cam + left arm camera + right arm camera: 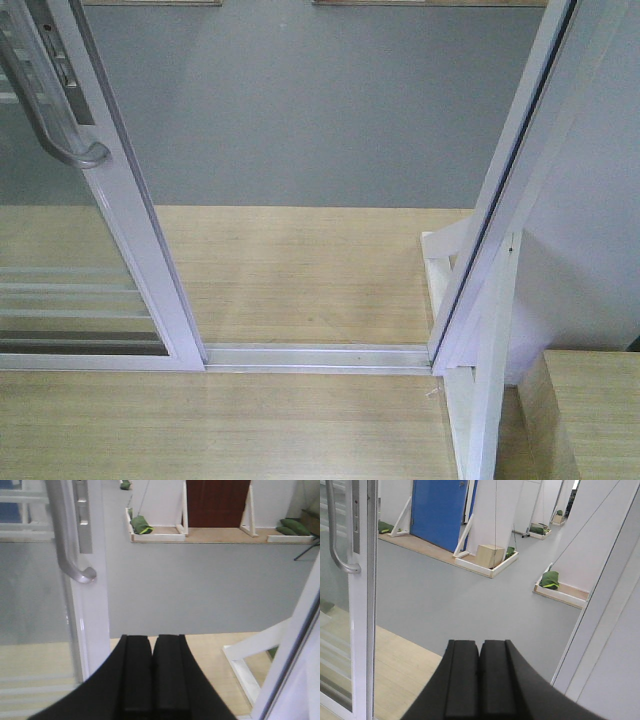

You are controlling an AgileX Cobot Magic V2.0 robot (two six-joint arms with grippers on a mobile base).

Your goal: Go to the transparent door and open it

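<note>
The transparent door (70, 260) stands slid to the left in its white frame, leaving a wide gap over the floor track (320, 357). Its curved pale-grey handle (55, 125) sits on the right stile. In the left wrist view the handle (67, 540) is up and to the left of my left gripper (152, 639), which is shut on nothing and not touching the door. In the right wrist view the door (340, 630) with its handle (335, 535) is at far left, and my right gripper (480, 644) is shut and empty, facing the gap.
The white door jamb (505, 190) and a white wall bound the gap on the right, with a white support brace (480, 380) at its foot. Beyond lies grey floor (320, 110). Farther off stand wall panels, a blue door (440, 512), a wooden box (490, 556) and green sandbags (550, 579).
</note>
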